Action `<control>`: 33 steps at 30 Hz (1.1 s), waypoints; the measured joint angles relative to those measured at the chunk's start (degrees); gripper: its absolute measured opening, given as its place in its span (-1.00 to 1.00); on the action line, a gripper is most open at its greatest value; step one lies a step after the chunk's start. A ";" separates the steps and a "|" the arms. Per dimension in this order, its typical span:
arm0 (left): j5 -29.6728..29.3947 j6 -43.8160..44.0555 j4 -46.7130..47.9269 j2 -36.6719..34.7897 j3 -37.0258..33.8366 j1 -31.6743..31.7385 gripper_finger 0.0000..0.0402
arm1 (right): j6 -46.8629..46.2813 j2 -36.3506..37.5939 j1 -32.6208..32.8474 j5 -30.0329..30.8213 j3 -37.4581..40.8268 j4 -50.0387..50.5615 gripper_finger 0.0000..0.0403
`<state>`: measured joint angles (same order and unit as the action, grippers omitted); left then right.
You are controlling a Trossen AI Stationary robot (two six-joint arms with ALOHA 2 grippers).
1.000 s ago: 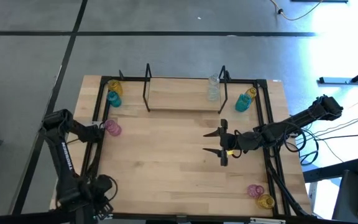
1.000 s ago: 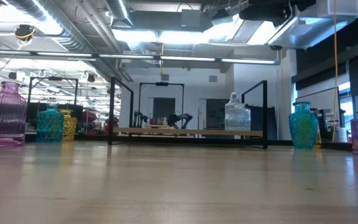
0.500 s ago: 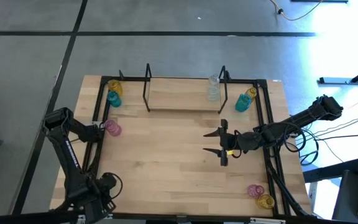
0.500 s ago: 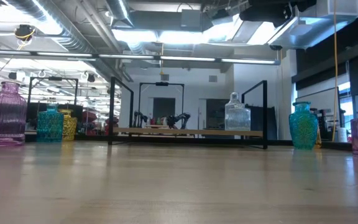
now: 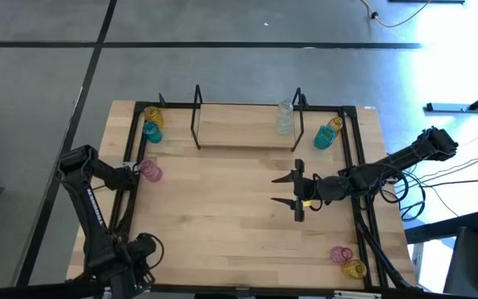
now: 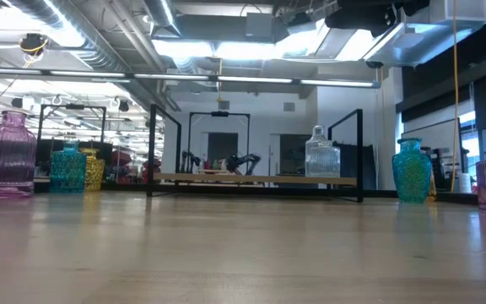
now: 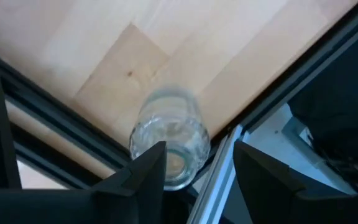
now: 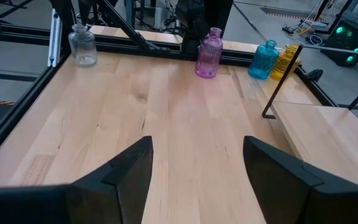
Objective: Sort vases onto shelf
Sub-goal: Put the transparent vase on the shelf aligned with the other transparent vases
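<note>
A clear vase [image 7: 169, 146] stands upright in the table's near left corner, beside the black frame. My left gripper [image 7: 199, 148] hangs over it, pointing down, open; the arm hides that vase in the high view. My right gripper [image 5: 282, 189] hovers open over mid-table, right of centre, pointing toward the left edge. The shelf [image 5: 247, 131] sits at the far edge with one clear vase [image 5: 285, 117] standing at its right end. Left of the shelf are a yellow vase [image 5: 153, 116], a teal vase [image 5: 151, 131] and a pink vase [image 5: 150, 172].
A teal vase [image 5: 323, 139] and a yellow vase [image 5: 334, 125] stand right of the shelf. A pink vase [image 5: 341, 254] and a yellow vase [image 5: 354, 268] stand at the near right corner. A black frame [image 5: 131, 141] runs along the table's sides. Bare wood lies mid-table.
</note>
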<state>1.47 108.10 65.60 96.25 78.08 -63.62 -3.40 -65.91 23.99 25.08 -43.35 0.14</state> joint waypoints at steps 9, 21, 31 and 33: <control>0.82 5.17 -0.83 -0.02 -0.01 -2.63 -0.10 | 0.02 0.01 0.00 -0.01 0.00 0.04 0.18; 3.53 2.89 -5.40 -0.14 -3.30 -1.62 -0.10 | 0.04 0.02 0.01 -0.02 0.00 0.14 0.18; 2.52 2.23 -3.63 -0.15 -3.26 -1.15 -0.10 | 0.07 0.02 0.02 -0.04 0.00 0.52 0.18; 2.47 2.22 -3.61 -0.15 -3.26 -1.15 -0.10 | 0.04 0.02 0.02 -0.04 0.01 0.50 0.18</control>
<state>3.94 110.31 62.00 96.09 74.83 -64.77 -3.36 -65.89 24.01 25.04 -43.35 0.64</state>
